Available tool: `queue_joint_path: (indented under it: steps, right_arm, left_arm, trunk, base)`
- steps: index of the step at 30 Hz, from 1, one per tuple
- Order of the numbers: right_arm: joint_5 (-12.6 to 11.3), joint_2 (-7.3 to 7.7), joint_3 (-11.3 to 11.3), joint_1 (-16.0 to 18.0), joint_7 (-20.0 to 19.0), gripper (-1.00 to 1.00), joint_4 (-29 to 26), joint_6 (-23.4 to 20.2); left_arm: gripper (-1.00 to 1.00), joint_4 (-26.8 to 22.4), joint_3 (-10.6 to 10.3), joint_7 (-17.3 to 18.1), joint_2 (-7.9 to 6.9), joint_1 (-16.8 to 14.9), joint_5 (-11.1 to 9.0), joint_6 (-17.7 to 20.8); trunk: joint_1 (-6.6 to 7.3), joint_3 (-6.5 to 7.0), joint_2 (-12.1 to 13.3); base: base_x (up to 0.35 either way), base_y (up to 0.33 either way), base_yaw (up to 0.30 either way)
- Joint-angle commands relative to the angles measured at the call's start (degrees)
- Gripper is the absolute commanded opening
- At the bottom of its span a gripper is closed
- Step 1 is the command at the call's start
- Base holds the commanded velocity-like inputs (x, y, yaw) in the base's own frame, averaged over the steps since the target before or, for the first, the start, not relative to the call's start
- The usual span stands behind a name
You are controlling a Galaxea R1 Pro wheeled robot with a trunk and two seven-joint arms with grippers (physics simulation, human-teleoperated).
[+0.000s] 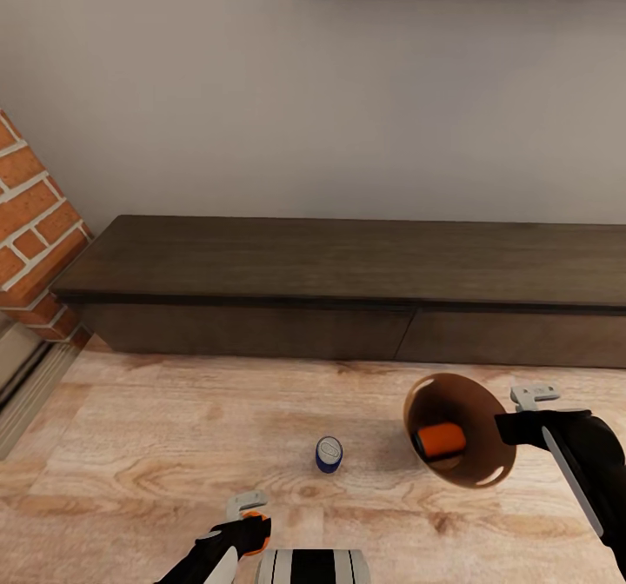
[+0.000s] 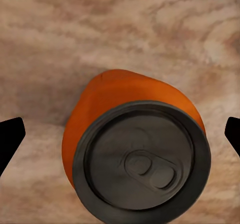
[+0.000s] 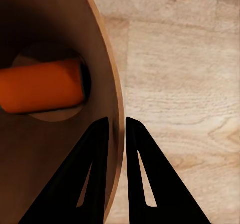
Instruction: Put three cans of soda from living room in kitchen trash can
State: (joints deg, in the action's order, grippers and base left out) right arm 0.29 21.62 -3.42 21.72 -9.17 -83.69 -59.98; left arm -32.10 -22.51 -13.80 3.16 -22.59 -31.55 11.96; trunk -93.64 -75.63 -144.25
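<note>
An orange soda can (image 2: 132,154) is framed between the widely parted jaws of the left gripper (image 1: 248,514), low at the near edge of the light wood floor (image 1: 174,428); the dark fingertips (image 2: 10,139) stand well clear of the can on both sides, so it is not yet held. In the left wrist view its grey top is seen tilted toward the camera, and whether it stands upright cannot be told. A second orange can (image 1: 439,439) is seen lying on its side inside the trash can (image 1: 487,471), which is carried about upright at the right, its tan interior visible to the head camera. The bin's rim (image 3: 114,109) is pinched between the closed jaws of the right gripper (image 3: 116,126). A blue soda can (image 1: 329,454) stands upright on the floor between the two grippers, near the long dark-wood cabinet (image 1: 348,288) set against the far wall, with the brick fireplace (image 1: 35,228) at the far left.

The risks are judged to be two. With the bin held only by a thin rim, the can inside could be rolled out, or the bin itself could be slipped from the grip by any sudden swing. At the left, a closing that is off-centre could see the orange can knocked over and sent rolling across the floor.
</note>
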Motion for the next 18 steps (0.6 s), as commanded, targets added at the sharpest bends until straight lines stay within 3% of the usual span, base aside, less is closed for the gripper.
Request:
queue_joint_path:
  steps: [1, 9, 18]
  right_arm:
    - [-0.5, 0.0, 0.0, 0.0, -0.2, -1.0, -0.1, 0.0]
    - [-0.5, 0.02, -0.4, -1.2, -0.2, -1.0, -3.2, 0.0]
    - [-0.5, -0.03, -4.3, -3.5, -0.5, -1.0, -6.6, 0.0]
  left_arm:
    - [1.0, 0.0, 0.0, 0.0, 0.0, 0.0, 0.0, 0.0]
    - [1.0, 0.0, -0.1, 0.0, 0.0, 0.0, 0.1, 0.0]
    - [1.0, 0.0, -0.1, 0.0, 0.0, 0.0, 0.1, 0.0]
  trunk:
    - [0.0, 0.0, 0.0]
    - [0.0, 0.0, 0.0]
    - [0.0, 0.0, 0.0]
  base:
    - [0.0, 0.0, 0.0]
    - [0.0, 0.0, 0.0]
    - [0.0, 0.0, 0.0]
